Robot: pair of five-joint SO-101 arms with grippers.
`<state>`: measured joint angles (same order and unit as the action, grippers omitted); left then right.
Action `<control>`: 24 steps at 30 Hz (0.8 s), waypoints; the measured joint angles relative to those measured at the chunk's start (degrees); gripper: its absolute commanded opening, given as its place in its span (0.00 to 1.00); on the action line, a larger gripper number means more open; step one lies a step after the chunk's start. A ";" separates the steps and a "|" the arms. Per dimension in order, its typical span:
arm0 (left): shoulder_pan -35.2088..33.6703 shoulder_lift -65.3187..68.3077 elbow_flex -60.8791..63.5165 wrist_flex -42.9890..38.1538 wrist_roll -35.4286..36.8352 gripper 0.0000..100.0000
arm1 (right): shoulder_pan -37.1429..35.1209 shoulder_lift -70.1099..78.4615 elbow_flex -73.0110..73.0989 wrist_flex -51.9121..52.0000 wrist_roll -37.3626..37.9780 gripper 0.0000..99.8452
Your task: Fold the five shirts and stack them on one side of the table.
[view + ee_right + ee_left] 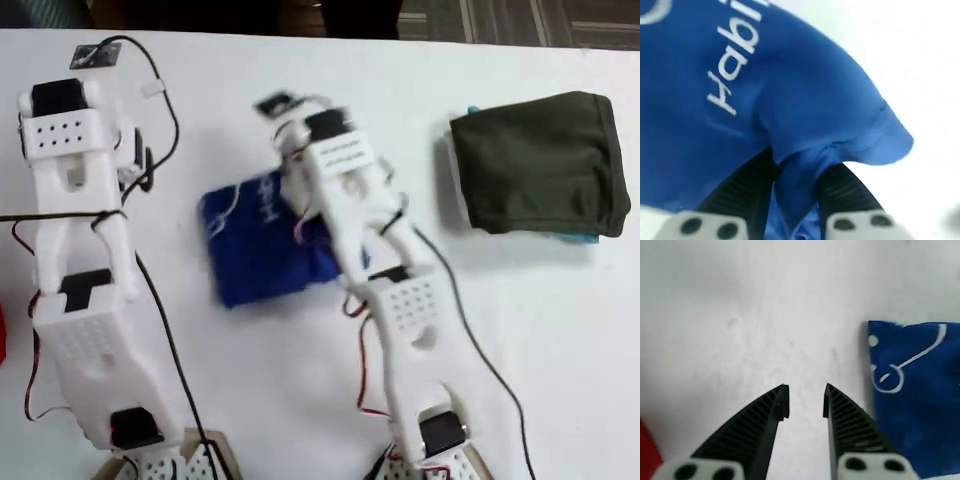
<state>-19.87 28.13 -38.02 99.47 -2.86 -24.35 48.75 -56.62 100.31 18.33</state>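
The blue shirt (262, 245) lies folded near the middle of the table (270, 400), a rough rectangle whose long axis runs side to side across the table, slightly tilted. Its white print (268, 200) sits along the far edge. The right arm (390, 280) crosses over the shirt's right-hand part, so that edge and corner are hidden in the high view.

The right gripper (797, 175) is closed on a raised fold of the blue shirt (740, 100) – its dark fingers (752, 187) press the cloth from both sides, and a loose hem flap juts out just beyond them.

The left gripper (805, 400) hangs above bare table with its fingers a little apart and nothing between them. The blue shirt's (915, 400) left edge lies just beside it without touching.

The dark green shirt (535, 165) rests folded at the far right of the table, well apart from the blue one, its long axis also side to side. A teal cloth (578, 238) peeks out beneath it – too little shows to tell its shape.

A red patch (2, 335) is cut off at the table's left edge; what it is cannot be told.
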 measured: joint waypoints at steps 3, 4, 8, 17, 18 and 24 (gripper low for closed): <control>0.09 0.00 0.00 0.00 0.00 0.14 | 4.31 -6.24 0.00 0.00 4.84 0.02; 0.09 0.00 0.00 -0.09 0.00 0.14 | 5.71 -8.18 0.00 0.00 6.24 0.02; 0.09 0.00 0.00 -0.62 0.00 0.14 | 12.40 -16.26 0.00 0.00 11.34 0.02; 0.09 0.00 0.00 -0.79 0.00 0.14 | 27.25 -23.38 0.00 0.00 25.41 0.02; 0.09 0.00 0.00 -0.79 0.00 0.14 | 28.92 -23.38 0.00 0.00 26.73 0.02; 0.09 0.00 0.00 -0.79 0.00 0.14 | 36.31 -23.38 0.00 0.00 34.02 0.02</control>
<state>-19.78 28.13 -38.02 98.68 -2.86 11.96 25.36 -56.62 100.31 52.35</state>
